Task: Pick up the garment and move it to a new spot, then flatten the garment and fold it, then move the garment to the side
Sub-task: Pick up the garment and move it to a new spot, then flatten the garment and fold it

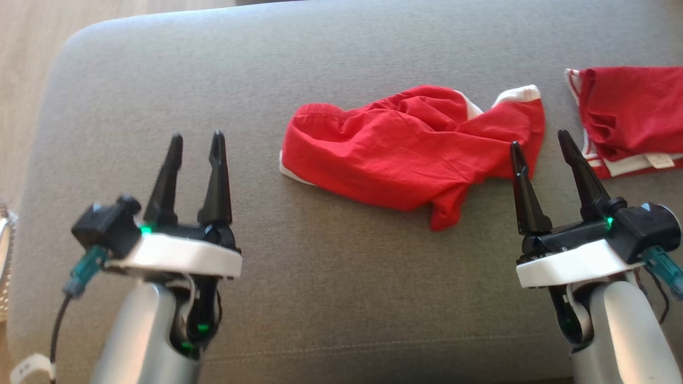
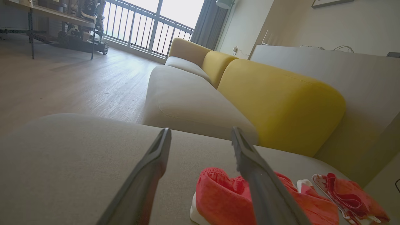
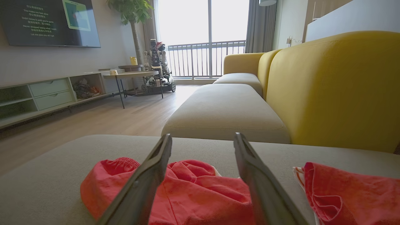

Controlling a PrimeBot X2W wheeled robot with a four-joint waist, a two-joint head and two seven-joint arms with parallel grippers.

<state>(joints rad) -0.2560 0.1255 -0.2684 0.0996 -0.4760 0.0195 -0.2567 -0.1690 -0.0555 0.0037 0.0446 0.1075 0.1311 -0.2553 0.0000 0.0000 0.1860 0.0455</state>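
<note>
Garment [image 1: 405,154], red with white trim, lies crumpled near the middle of the grey cushion [image 1: 331,298] in front of me. My left gripper [image 1: 196,137] hovers over bare cushion well to its left, fingers apart and holding nothing. My right gripper [image 1: 539,140] is at the garment's right end, fingers also spread and empty; whether a tip touches the cloth I cannot tell. A second red garment [image 1: 635,117] lies apart at the right edge, just beyond my right gripper.
</note>
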